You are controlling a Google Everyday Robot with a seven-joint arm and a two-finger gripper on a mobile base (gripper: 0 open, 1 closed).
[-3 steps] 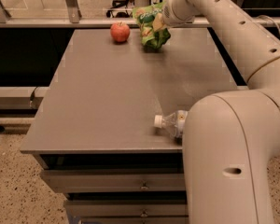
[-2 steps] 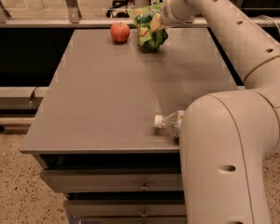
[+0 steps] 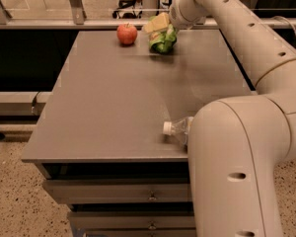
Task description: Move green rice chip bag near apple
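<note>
The gripper [image 3: 159, 25], at the far edge of the counter [image 3: 113, 98], has its fingers open and has released the green rice chip bag [image 3: 163, 40] just beside the apple [image 3: 127, 33], so it should back away gently without nudging the apple.

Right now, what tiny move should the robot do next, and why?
Probably back the open gripper away from the green rice chip bag. The gripper has released it at the table's far edge, close beside the apple.
</note>
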